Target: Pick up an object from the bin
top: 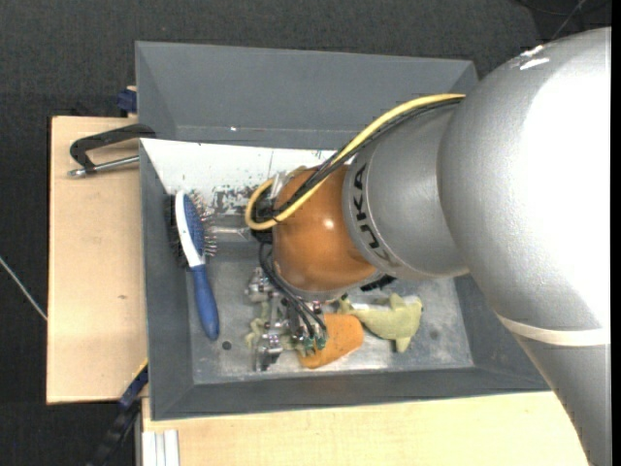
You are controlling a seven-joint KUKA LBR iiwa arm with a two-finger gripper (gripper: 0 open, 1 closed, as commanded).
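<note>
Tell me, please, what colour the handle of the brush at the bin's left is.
Blue; the brush handle shows best in the camera view.

Orange tapered piece [340, 342] lies front-centre in the bin [291, 384].

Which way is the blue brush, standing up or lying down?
Lying down: the blue brush stretches flat on the bin floor, by its left wall.

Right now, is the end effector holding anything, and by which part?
It cannot be told. The end effector is low in the bin, beside an orange lump, but no hold on it shows.
</note>
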